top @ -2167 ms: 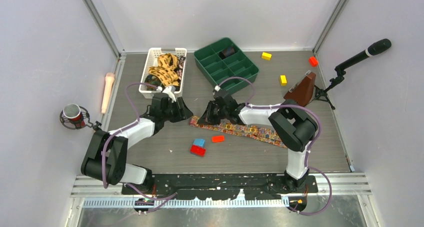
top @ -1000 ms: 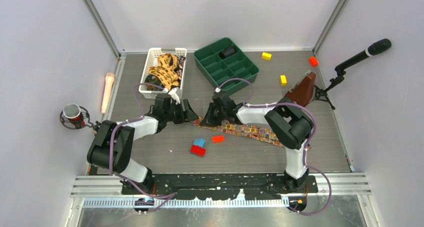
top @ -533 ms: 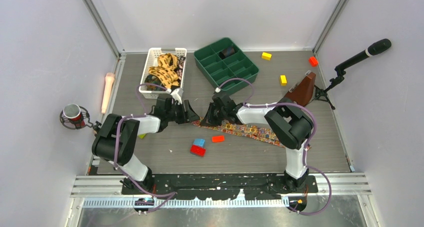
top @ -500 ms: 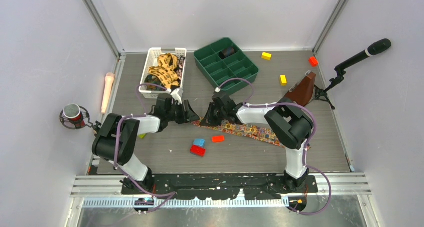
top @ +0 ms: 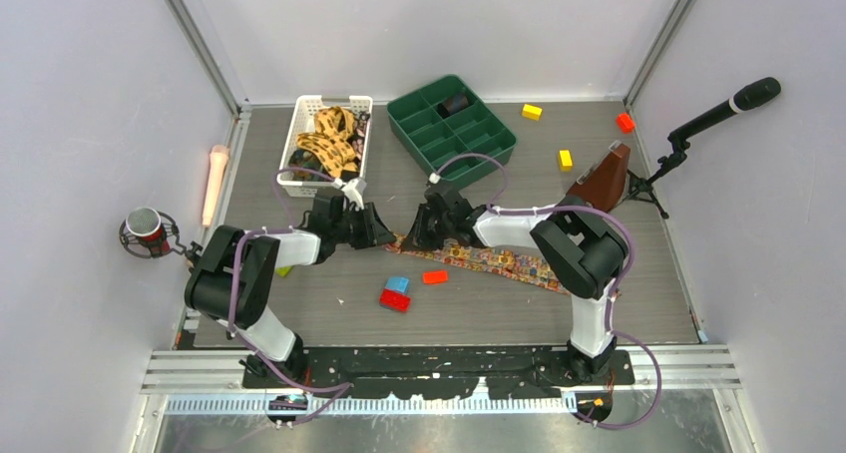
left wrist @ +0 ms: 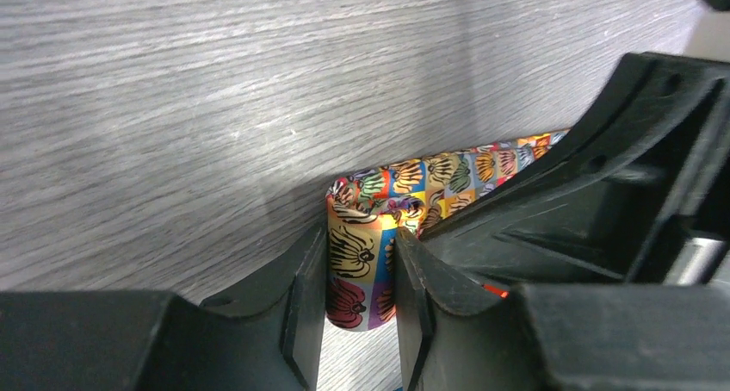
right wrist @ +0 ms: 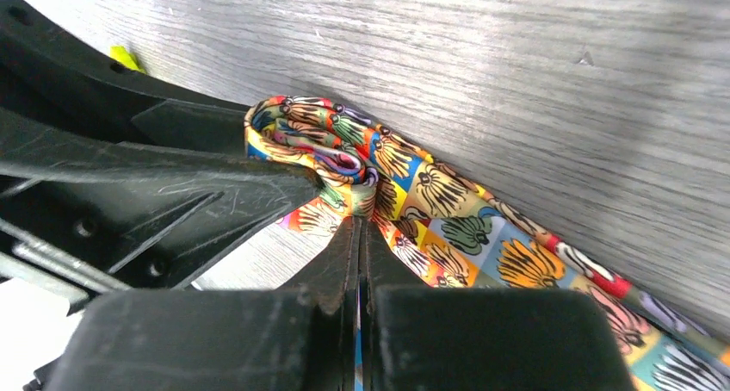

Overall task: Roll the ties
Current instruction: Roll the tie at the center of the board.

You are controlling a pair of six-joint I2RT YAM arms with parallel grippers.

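Note:
One tie (top: 489,259), in bright multicoloured squares, lies flat on the table with its left end rolled up. In the left wrist view that roll (left wrist: 363,266) stands between the fingers of my left gripper (left wrist: 360,232), and both pads press against its sides. My right gripper (right wrist: 360,223) is shut, its tips pinching the fabric where the tie (right wrist: 448,210) leaves the roll. From above, the left gripper (top: 382,228) and the right gripper (top: 417,235) meet nose to nose at the roll. More ties (top: 329,139), orange and dark, are heaped in the white basket (top: 287,182).
A green divided tray (top: 451,124) sits behind the grippers. Blue (top: 397,284), red (top: 394,299) and orange-red (top: 434,276) blocks lie just in front of the tie. Yellow blocks (top: 532,112) and a red one (top: 626,122) lie back right, near a brown object (top: 602,179) and a microphone stand (top: 718,114).
My left gripper's jaws have closed in onto the rolled end of the tie, and its arm has folded closer. The right gripper has stayed shut in place.

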